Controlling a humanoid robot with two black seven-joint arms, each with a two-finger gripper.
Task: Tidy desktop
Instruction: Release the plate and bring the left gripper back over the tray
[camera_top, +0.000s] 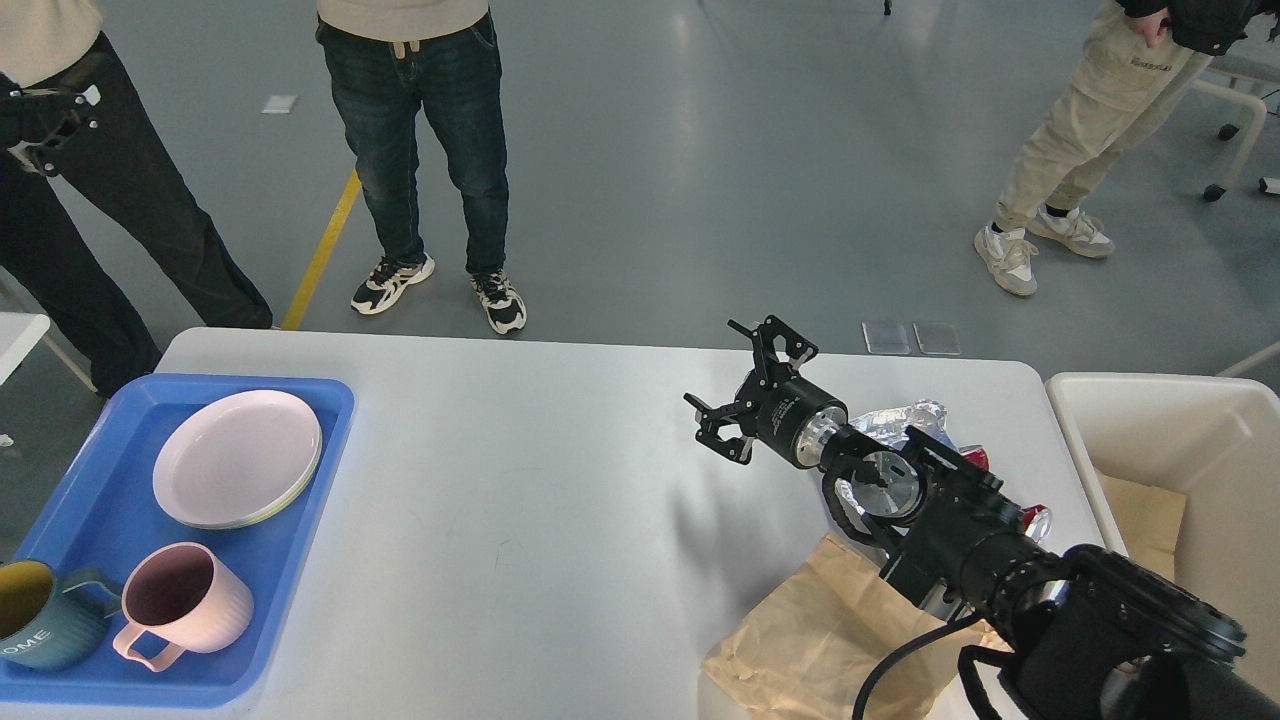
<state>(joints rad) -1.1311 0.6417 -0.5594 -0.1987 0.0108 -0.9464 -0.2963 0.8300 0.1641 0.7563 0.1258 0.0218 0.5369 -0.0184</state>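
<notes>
The white desktop (520, 480) fills the lower half of the head view. My right gripper (737, 386) hovers over its right middle, open and empty, pointing to the far left. Behind its wrist lie crumpled silver foil (905, 416) and a red wrapper (975, 458). A brown paper bag (810, 630) lies at the front right, partly under my right arm. My left gripper (45, 118) is raised high at the left edge, dark against a person's black trousers, so its fingers cannot be told apart.
A blue tray (300, 520) at the left holds stacked pink plates (238, 458), a pink mug (180, 605) and a teal mug (40, 625). A cream bin (1150, 400) with brown paper inside stands off the right edge. Three people stand beyond the far edge.
</notes>
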